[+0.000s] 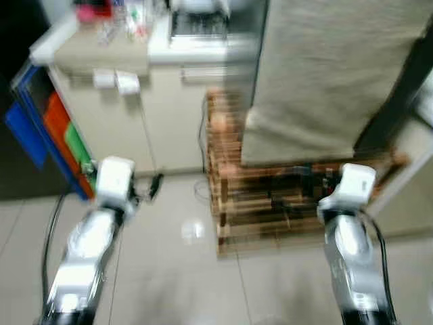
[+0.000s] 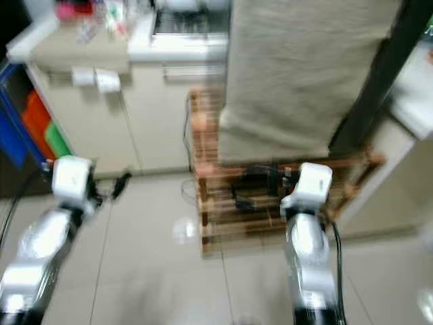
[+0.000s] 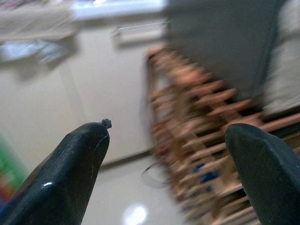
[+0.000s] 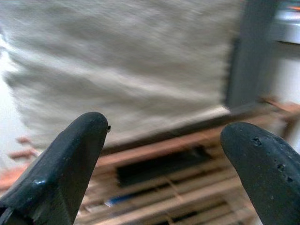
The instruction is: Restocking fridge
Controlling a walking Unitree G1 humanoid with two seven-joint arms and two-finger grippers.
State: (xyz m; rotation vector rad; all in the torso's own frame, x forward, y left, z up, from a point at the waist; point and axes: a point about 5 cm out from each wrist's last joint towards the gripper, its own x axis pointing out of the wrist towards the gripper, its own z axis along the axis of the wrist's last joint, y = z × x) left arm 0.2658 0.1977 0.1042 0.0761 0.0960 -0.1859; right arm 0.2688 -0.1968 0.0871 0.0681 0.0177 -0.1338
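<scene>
Both hands, left hand [image 3: 168,154] and right hand [image 4: 164,159], reach forward, spread.

We see a tall fridge [image 1: 325,74] with a cloth-like beige front. It stands upright on a low wooden rack [image 1: 270,203] on the tiled floor, just beside the white cabinets. Everything looks blurry.

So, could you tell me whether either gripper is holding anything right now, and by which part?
Nothing is held. The left gripper and the right gripper both stand open with only air between their fingers, facing the wooden rack.
</scene>
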